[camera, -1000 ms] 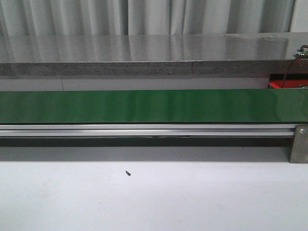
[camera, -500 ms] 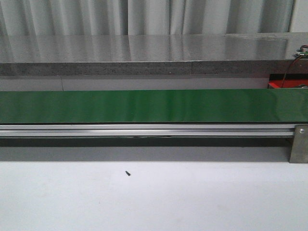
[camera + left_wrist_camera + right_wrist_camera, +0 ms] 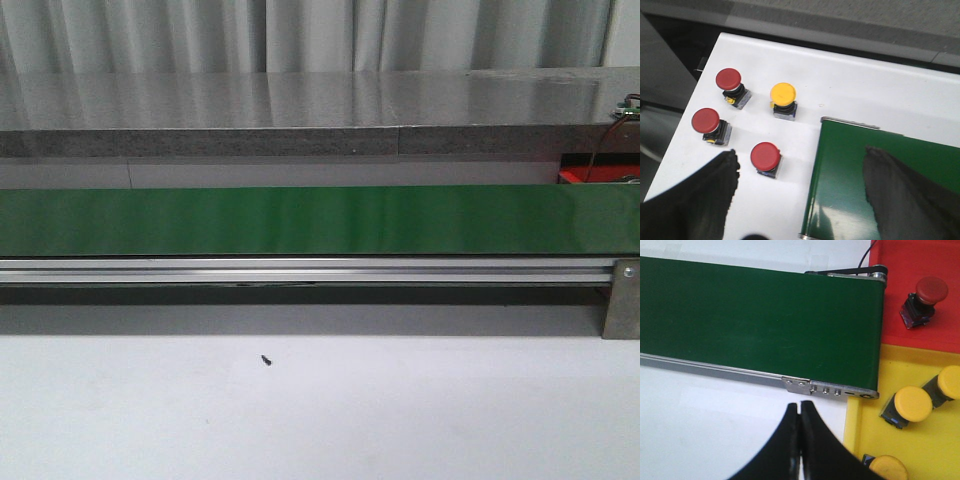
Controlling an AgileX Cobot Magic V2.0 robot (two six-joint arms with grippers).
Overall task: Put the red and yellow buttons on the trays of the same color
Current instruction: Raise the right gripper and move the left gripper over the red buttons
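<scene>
In the left wrist view three red buttons (image 3: 765,155) (image 3: 706,120) (image 3: 728,79) and one yellow button (image 3: 783,93) stand upright on the white table beside the end of the green belt (image 3: 865,165). My left gripper (image 3: 801,152) hangs open above them, one finger over the table and the other over the belt, holding nothing. In the right wrist view a red tray (image 3: 900,260) holds a red button (image 3: 931,290), and a yellow tray (image 3: 920,440) holds three yellow buttons (image 3: 912,403). My right gripper (image 3: 800,406) is shut and empty, over the table beside the belt's end.
The green conveyor belt (image 3: 300,220) on its aluminium rail (image 3: 300,270) spans the front view, with a grey ledge (image 3: 300,110) behind. A small black screw (image 3: 266,359) lies on the white table. A corner of the red tray (image 3: 575,176) shows at far right.
</scene>
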